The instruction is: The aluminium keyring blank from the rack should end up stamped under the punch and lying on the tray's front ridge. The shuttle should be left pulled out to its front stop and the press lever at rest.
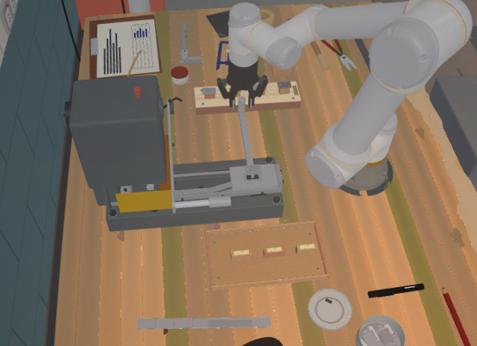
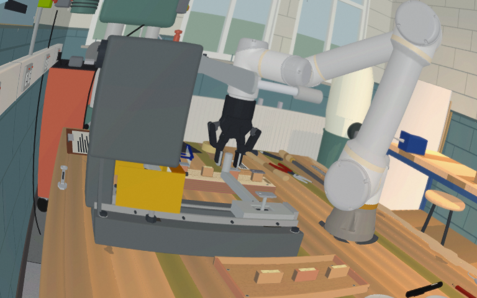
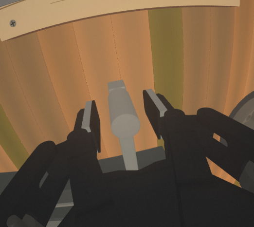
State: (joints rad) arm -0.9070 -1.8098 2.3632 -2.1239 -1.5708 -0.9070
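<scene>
The rack [image 1: 247,97] at the bench's far side is partly hidden behind my gripper; a grey blank [image 1: 209,90] sits at its left end and another [image 1: 284,85] near its right. My gripper [image 1: 241,102] is open and empty, its fingers on either side of the top of a grey handle rod [image 3: 123,115] that slopes up from the shuttle [image 1: 255,178]. The shuttle sits at the right end of the press base's rails, its nest empty. The dark press housing [image 1: 117,130] with a yellow guard [image 1: 143,200] stands at the left. The tray [image 1: 266,254] with three ridge blocks lies in front of the press.
The press lever's long grey bar [image 2: 289,91] juts out beside my wrist. Pliers [image 1: 341,53] and hand tools lie behind the rack, a clipboard [image 1: 125,46] and a red-lidded jar [image 1: 179,74] to its left. A steel rule [image 1: 203,322], two round dishes and a black pen [image 1: 395,290] lie near the front.
</scene>
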